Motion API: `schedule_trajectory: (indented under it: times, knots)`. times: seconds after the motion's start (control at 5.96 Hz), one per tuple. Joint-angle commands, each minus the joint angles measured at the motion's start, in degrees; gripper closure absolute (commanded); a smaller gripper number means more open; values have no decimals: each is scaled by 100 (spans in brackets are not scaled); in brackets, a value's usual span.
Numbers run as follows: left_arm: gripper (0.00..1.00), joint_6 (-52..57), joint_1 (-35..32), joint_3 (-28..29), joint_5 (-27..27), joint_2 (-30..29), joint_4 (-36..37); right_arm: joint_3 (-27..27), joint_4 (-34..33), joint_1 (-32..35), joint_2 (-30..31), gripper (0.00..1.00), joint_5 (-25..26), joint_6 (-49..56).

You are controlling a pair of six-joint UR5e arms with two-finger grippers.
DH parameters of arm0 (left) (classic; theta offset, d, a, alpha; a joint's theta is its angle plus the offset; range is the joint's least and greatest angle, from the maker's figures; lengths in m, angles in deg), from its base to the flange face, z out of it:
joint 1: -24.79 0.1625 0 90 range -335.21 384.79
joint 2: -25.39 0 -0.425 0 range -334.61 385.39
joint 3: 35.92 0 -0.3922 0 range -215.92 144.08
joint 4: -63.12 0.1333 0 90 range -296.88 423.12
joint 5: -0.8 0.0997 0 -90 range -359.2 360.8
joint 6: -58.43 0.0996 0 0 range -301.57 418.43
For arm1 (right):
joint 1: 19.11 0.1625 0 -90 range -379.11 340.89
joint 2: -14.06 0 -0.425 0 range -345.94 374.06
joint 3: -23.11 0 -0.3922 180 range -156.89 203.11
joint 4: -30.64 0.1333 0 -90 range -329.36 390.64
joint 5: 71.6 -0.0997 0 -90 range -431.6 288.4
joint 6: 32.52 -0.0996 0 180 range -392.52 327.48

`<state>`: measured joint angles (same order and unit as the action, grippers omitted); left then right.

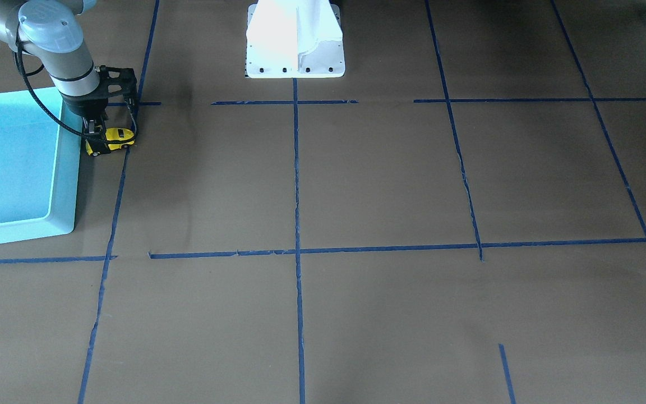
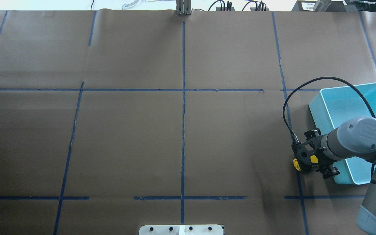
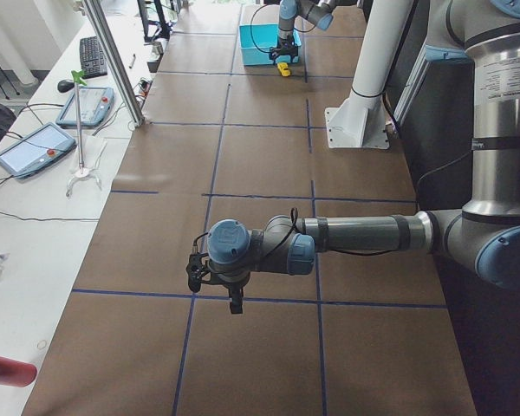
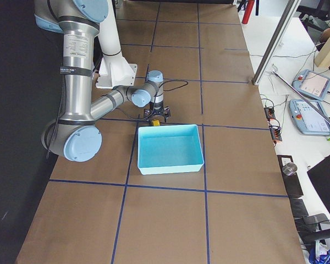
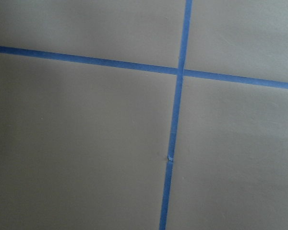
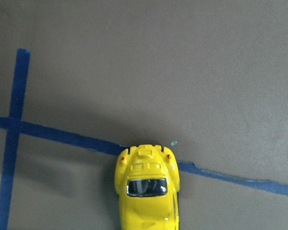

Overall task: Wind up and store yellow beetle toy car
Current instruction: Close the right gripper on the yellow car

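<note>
- Brown surface (image 1: 390,179), gridded with blue tape lines (image 1: 296,168).
- At one end, turquoise bin (image 1: 64,185).
- Just beside the bin, yellow beetle toy car (image 1: 115,138), on tape.

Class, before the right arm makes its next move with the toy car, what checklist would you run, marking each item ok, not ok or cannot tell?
1. Car directly under the right gripper: ok.
2. Jaws shut on the car: cannot tell.
3. Car upright on its wheels on the table: ok.
4. Bin open and right beside the car: ok.
5. Left gripper far from the car: ok.
</note>
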<state>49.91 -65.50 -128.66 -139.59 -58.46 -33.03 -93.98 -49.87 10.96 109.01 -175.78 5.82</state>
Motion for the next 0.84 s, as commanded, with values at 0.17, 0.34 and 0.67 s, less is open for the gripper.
schedule_trajectory:
  times: [0.17,0.34,0.67]
  knots:
    - [0,-1,3,46,-32,0,0,107,0,-124,-11,0,90,15]
    - [0,-1,3,46,-32,0,0,160,0,-124,-29,0,82,15]
    - [0,-1,3,46,-32,-9,0,266,9,-124,-64,23,55,24]
